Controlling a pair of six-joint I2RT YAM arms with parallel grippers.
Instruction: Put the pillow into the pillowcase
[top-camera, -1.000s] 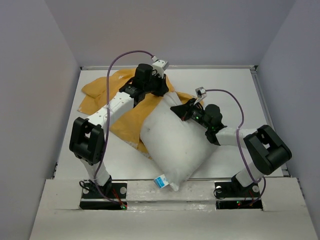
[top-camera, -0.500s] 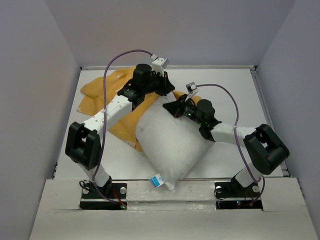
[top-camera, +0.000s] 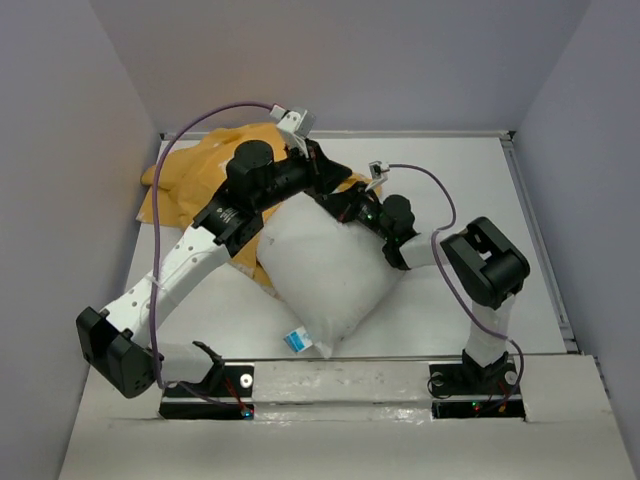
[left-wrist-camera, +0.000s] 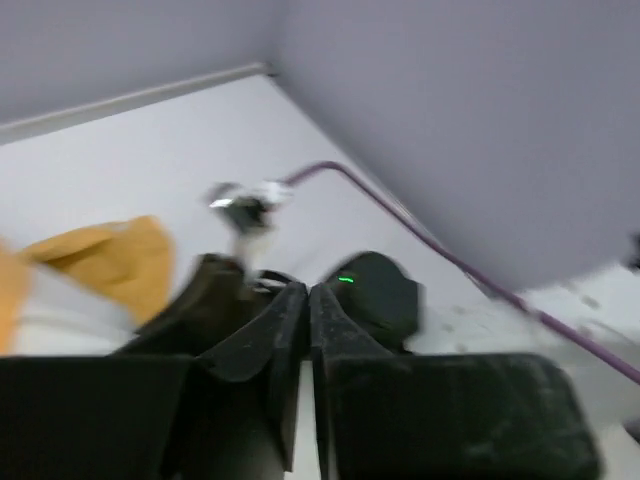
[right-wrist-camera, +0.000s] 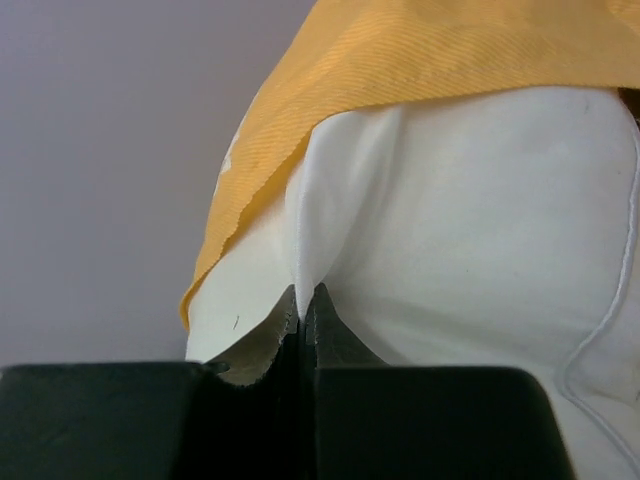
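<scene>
As viewed from above: pillow (top-camera: 325, 275) mid-frame, upper end under pillowcase (top-camera: 195, 175) at upper left; left gripper (top-camera: 325, 180) and right gripper (top-camera: 345, 205) at that end. Left wrist: fingers (left-wrist-camera: 280, 320) pressed tight together, picture blurred. Right wrist: fingers (right-wrist-camera: 335, 350) clenched on a pillow fold, pillowcase above.

No writing can be read anywhere. The pillow (top-camera: 325, 275) carries a small blue-and-white tag (top-camera: 296, 340) at its near corner (too small in the top view to make out any letters), and the orange pillowcase (right-wrist-camera: 400, 50) shows only a faint white smudge of print.
</scene>
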